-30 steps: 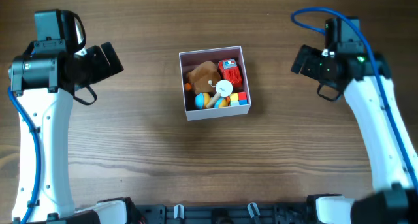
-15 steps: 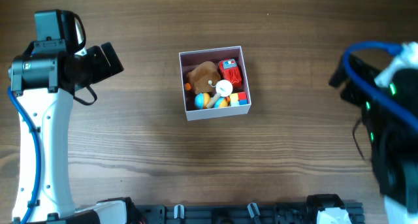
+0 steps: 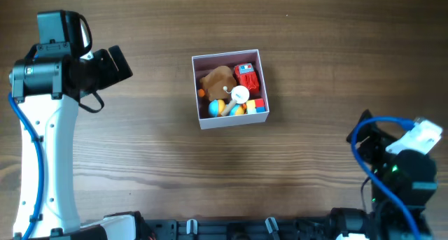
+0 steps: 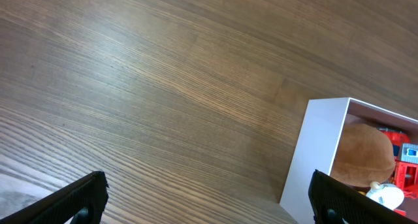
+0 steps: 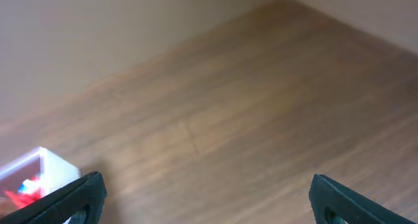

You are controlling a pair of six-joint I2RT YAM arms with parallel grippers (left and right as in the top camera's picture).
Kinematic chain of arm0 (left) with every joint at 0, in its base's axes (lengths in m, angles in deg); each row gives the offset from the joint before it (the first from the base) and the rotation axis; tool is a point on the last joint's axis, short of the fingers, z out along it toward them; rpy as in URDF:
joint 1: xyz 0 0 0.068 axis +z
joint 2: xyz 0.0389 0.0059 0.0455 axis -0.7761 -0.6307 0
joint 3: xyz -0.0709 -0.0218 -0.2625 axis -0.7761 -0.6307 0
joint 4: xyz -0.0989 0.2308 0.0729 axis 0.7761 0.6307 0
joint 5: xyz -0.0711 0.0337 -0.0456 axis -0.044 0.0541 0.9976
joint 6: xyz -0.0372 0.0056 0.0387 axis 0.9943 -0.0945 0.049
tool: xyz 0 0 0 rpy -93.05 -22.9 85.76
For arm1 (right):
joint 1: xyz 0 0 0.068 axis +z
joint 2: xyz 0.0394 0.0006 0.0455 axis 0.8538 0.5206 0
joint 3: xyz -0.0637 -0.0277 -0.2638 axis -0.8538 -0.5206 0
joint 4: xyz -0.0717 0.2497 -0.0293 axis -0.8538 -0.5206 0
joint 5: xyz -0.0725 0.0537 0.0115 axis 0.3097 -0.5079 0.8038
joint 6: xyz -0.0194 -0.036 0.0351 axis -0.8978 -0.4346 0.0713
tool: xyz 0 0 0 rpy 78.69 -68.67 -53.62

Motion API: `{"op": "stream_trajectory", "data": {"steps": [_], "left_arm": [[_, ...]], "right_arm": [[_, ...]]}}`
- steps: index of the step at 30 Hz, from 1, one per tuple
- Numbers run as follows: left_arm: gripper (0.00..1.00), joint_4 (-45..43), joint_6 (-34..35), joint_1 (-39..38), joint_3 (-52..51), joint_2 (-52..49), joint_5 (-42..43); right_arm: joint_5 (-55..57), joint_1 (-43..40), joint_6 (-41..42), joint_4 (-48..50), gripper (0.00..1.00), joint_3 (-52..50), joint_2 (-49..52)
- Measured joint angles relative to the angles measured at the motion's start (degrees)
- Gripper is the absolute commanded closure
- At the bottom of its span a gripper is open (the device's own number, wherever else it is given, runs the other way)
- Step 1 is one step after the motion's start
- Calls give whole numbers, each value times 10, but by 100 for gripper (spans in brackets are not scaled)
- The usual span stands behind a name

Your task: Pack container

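The container [image 3: 234, 122] is a square white-walled box in the middle of the wooden table. It holds a brown plush [image 3: 217, 80], a red toy [image 3: 246, 75], a white round piece [image 3: 239, 94], a coloured cube [image 3: 256, 106] and a blue and orange toy [image 3: 222, 108]. My left gripper [image 3: 128, 65] is open and empty, off to the container's left. In the left wrist view my left gripper [image 4: 209, 198] faces the container's white wall [image 4: 320, 152]. My right gripper [image 3: 364, 133] is open and empty at the lower right, far from the container [image 5: 39, 162].
The table is bare brown wood around the container. A pale wall runs along the table's far edge in the right wrist view [image 5: 98, 34]. The arm bases stand along the front edge.
My right arm has swung from beside the container's upper right back to the lower right corner of the table. The left arm and the container have not moved.
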Motion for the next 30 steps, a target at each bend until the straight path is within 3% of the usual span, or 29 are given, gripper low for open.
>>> {"op": "stream_trajectory", "data": {"steps": [16,30], "left_arm": [[0,0,0,0,0,0,0],[0,0,0,0,0,0,0]], "right_arm": [[-31,-11,0,33,0,-209,-191],[-41,-11,-2,92,0,-274,-206]]}}
